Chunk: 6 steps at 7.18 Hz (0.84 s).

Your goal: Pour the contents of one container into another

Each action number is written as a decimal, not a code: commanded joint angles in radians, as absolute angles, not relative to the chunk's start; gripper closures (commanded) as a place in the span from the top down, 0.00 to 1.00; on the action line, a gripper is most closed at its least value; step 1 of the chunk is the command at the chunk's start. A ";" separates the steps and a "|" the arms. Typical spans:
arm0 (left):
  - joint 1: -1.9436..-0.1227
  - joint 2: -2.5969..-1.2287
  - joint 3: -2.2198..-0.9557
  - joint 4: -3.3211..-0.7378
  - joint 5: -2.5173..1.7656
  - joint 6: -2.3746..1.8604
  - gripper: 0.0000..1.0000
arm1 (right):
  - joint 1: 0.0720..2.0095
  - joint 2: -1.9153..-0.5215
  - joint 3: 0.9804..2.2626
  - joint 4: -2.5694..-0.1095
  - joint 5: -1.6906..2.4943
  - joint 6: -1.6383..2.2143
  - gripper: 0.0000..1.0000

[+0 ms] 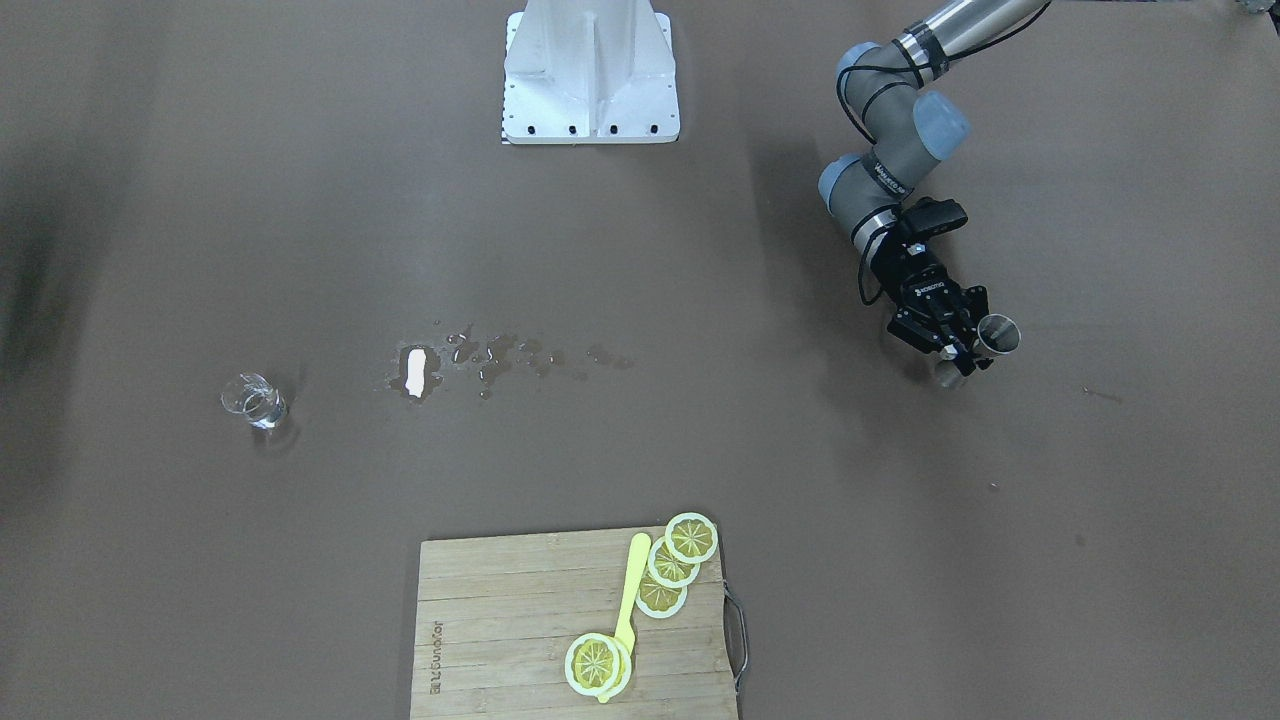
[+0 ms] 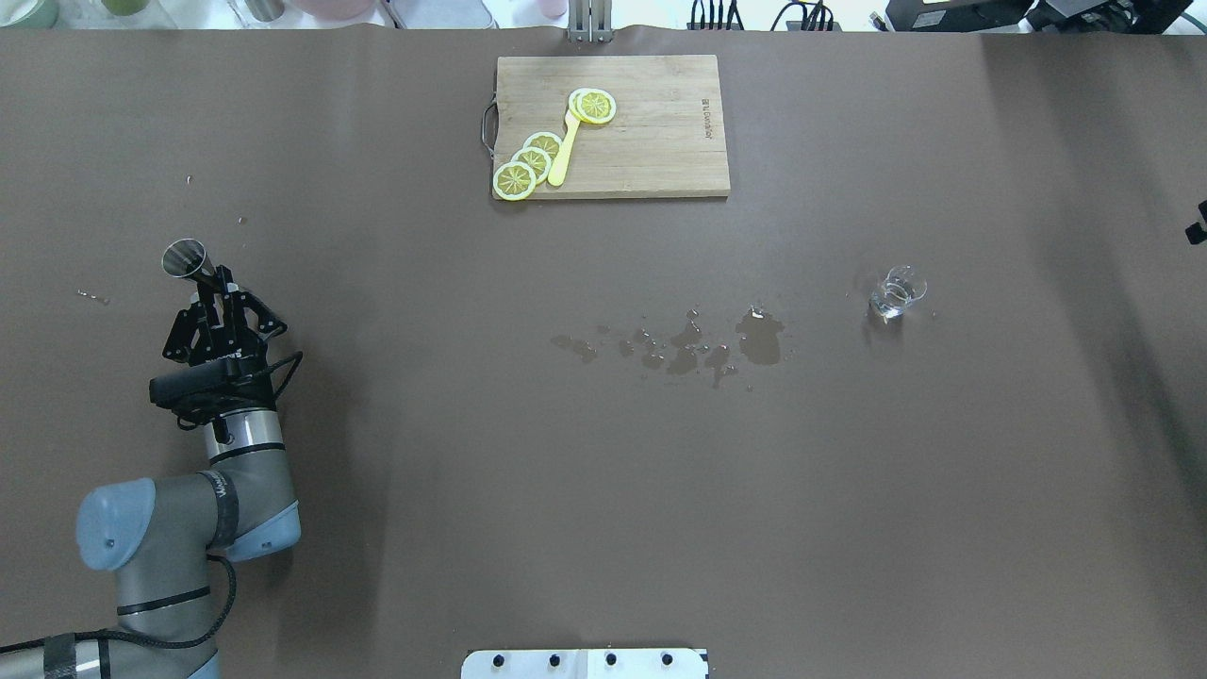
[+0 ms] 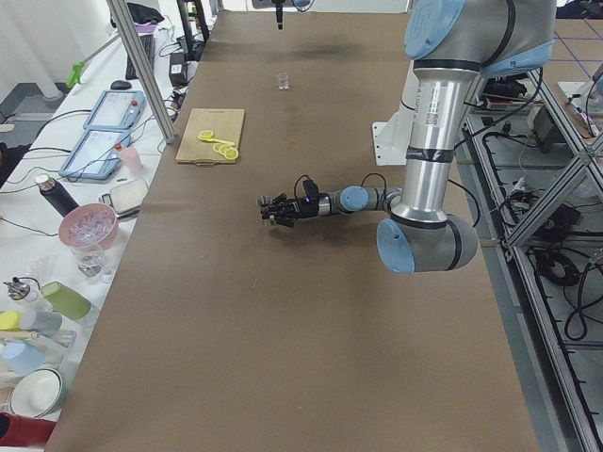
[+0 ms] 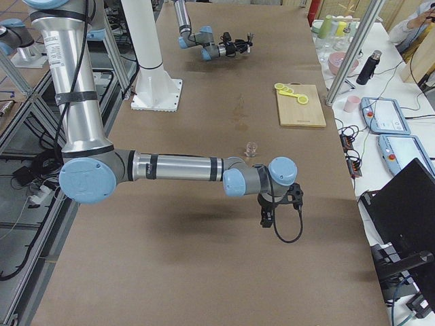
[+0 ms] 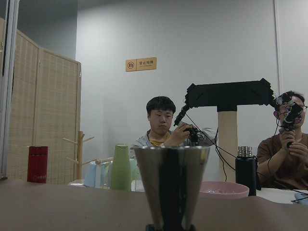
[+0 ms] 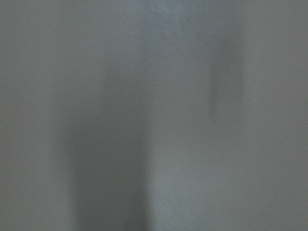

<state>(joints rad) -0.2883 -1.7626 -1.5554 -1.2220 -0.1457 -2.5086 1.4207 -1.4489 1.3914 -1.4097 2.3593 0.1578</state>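
Note:
The steel jigger (image 1: 998, 335) is held upright above the table's left side, and my left gripper (image 1: 963, 347) is shut on its narrow waist. From overhead its open top (image 2: 184, 256) shows just beyond the fingers (image 2: 223, 283). Its upper cone (image 5: 171, 185) fills the middle of the left wrist view. The clear glass cup (image 2: 898, 292) stands alone on the table's right side, with some liquid in it (image 1: 255, 400). My right gripper (image 4: 266, 219) hangs over the table on the near side of the cup in the exterior right view; it is open.
A trail of spilled liquid (image 2: 698, 344) wets the table's middle, with a bright reflection in it. A wooden cutting board (image 2: 651, 141) at the far edge carries lemon slices (image 2: 524, 168) and a yellow utensil (image 2: 563, 151). The robot's white base (image 1: 590, 75) stands mid-table.

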 commanded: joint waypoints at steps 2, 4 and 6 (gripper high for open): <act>-0.284 -1.763 -1.557 -1.216 -0.146 -2.507 0.00 | 1.479 -1.622 1.536 -1.399 2.339 0.150 1.00; -0.281 -1.763 -1.557 -1.216 -0.146 -2.508 0.00 | 1.483 -1.658 1.618 -1.429 2.318 0.162 1.00; -0.279 -1.763 -1.557 -1.216 -0.146 -2.508 0.00 | 1.482 -1.612 1.629 -1.518 2.296 0.163 1.00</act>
